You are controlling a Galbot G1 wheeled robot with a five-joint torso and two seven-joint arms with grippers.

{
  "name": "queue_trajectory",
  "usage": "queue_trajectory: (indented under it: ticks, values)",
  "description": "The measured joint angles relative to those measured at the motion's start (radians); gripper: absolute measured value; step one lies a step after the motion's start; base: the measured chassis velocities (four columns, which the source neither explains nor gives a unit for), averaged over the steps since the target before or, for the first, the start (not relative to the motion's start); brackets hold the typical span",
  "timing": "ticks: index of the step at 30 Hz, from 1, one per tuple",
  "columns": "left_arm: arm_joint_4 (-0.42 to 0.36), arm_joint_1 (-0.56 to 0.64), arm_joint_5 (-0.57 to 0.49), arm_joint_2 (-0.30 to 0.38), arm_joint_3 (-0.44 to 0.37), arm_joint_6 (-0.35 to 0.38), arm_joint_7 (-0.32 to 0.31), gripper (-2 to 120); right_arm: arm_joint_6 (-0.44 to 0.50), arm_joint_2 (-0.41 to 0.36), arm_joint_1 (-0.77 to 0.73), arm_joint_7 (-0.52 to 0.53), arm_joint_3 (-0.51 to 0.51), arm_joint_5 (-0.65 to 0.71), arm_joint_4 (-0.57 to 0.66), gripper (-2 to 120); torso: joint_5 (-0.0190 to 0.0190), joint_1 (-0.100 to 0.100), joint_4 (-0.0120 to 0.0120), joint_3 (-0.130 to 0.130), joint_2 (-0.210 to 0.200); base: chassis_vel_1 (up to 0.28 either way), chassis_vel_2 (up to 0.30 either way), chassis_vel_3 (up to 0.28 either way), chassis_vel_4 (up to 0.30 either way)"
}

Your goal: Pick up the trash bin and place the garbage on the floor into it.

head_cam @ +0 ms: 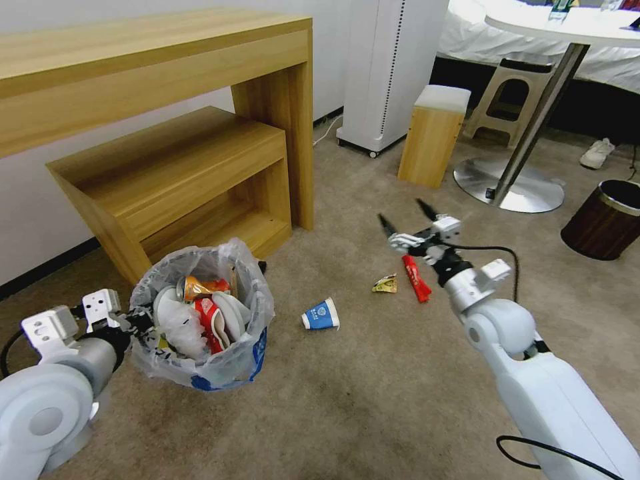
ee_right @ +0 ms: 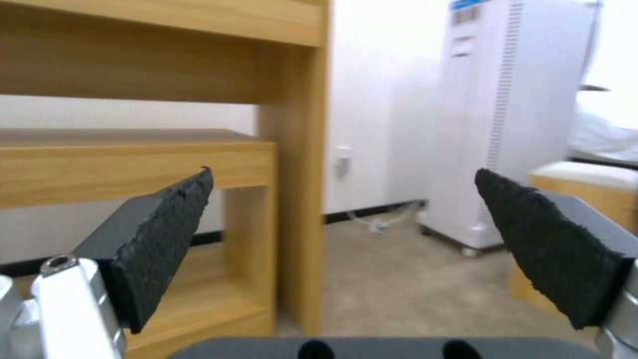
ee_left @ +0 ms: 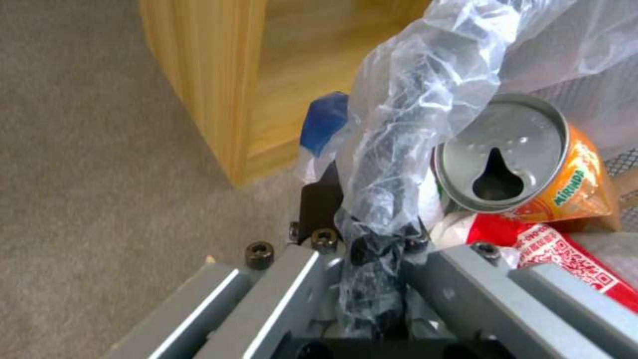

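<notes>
The trash bin (head_cam: 220,363), dark with a crinkled clear bag and blue at its lower part, hangs at lower left, with my left gripper (head_cam: 137,323) shut on its rim (ee_left: 392,164). Inside lie an orange can (ee_left: 532,159), a red-white cup (head_cam: 210,320) and white litter. On the beige floor (head_cam: 373,393) rest a blue-white paper cup (head_cam: 321,315), a yellow wrapper (head_cam: 386,285) and a red wrapper (head_cam: 416,278). My right gripper (head_cam: 402,216) hovers open above the wrappers, its black pads (ee_right: 166,239) wide apart and holding nothing.
A wooden desk (head_cam: 153,80) with a lower shelf unit (head_cam: 187,173) stands behind the bin. Farther back are a white appliance (head_cam: 390,67), a wooden stool (head_cam: 433,133), a round table's metal base (head_cam: 510,187) and a brown wood-look bin (head_cam: 603,220).
</notes>
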Motion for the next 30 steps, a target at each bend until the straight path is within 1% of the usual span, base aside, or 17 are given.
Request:
queue_trajectory:
  ticks: [4,12,21,30]
  values:
    - [-0.002,0.001,-0.011,0.002,-0.014,0.001,0.015,1,0.006,0.02,-0.056,0.019,0.061,-0.006,0.025,100,-0.0001,0.0,-0.0001,0.0,0.0,0.0,0.0,0.0,0.0]
    - [-0.012,0.018,0.0,-0.009,-0.015,0.004,0.023,1,0.027,0.027,-0.127,0.053,0.111,0.001,0.048,100,-0.0001,0.0,0.0,0.0,0.0,0.0,0.0,0.0,0.0]
    - [-0.027,0.034,0.023,-0.014,-0.002,0.005,0.032,1,0.037,0.027,-0.135,0.067,0.1,0.021,0.058,100,-0.0002,0.0,0.0001,0.0,0.0,-0.014,0.024,0.03,-0.02]
    - [-0.03,0.034,0.027,-0.017,0.003,0.007,0.034,1,0.049,0.028,-0.106,0.065,0.065,0.021,0.035,100,0.0001,0.0,0.0001,0.0,0.0,-0.19,0.193,0.196,-0.197]
